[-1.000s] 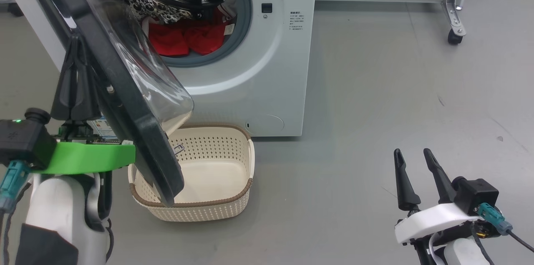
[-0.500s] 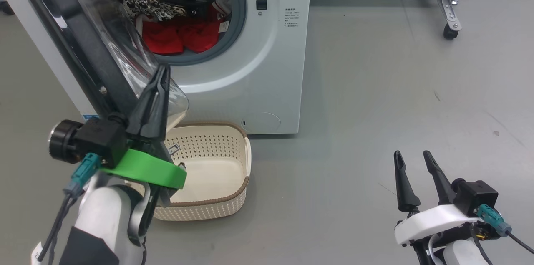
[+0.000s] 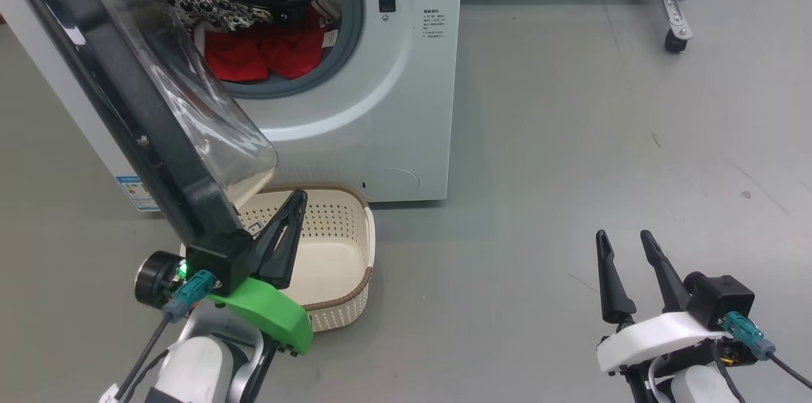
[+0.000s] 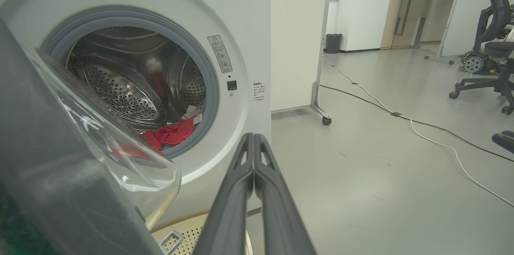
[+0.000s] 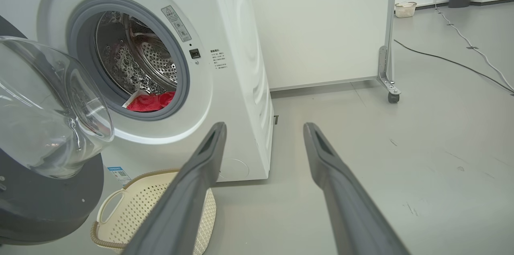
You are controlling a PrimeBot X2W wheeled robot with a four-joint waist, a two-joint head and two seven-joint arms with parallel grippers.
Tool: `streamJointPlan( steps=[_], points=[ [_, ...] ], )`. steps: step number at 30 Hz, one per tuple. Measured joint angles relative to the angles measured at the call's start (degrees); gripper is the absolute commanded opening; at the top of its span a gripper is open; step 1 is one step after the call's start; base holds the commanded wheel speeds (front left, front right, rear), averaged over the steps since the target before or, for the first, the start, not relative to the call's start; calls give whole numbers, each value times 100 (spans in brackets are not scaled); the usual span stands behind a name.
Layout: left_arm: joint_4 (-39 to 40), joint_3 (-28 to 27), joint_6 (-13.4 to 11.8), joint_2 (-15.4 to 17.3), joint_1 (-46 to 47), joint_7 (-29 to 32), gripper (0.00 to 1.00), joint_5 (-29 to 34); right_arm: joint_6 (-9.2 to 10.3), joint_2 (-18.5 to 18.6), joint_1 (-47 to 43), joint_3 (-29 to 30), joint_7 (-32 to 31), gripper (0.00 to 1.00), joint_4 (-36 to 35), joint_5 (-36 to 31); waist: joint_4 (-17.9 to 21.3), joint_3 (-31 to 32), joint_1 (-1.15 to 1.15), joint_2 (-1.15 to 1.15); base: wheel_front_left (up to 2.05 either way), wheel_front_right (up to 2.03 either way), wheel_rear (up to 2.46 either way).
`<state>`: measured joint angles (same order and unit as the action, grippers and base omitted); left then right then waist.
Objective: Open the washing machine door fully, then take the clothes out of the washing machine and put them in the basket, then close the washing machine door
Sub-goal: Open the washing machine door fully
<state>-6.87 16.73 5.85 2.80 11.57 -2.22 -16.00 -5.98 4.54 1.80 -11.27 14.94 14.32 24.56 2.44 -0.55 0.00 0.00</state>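
The white washing machine (image 3: pixel 380 111) has its washing machine door (image 3: pixel 120 105) swung out to the left, black rim toward me and clear glass bowl (image 3: pixel 209 130) facing the drum. Red clothes (image 3: pixel 263 57) lie in the steel drum, also visible as clothes (image 4: pixel 170 134) and clothes (image 5: pixel 154 100). The cream basket (image 3: pixel 346 263) sits on the floor under the door. My left gripper (image 3: pixel 298 197) is shut and empty, its fingers slanting up over the basket just below the bowl. At the lower right my right gripper (image 3: pixel 622 236) stands open and empty, far from the machine.
A white panel on a castor foot (image 3: pixel 672 41) stands behind and right of the machine. Cables (image 4: pixel 401 116) run across the grey floor, and an office chair (image 4: pixel 492 46) stands far right. Bare floor lies between the machine and my right gripper.
My left gripper has come from the door's outer left side, round its lower edge, and now sits lower over the basket. The door's lower edge sits further left. The right gripper has not moved.
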Motion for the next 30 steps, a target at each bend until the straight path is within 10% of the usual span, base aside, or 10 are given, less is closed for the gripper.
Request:
streamJointPlan(
  steps=[30],
  points=[
    [-899,-472,-355,113,-42,27,0,-5,-51,-100,6,145,0,100,87,-51,197,-101,0,0,0,0,0]
  ],
)
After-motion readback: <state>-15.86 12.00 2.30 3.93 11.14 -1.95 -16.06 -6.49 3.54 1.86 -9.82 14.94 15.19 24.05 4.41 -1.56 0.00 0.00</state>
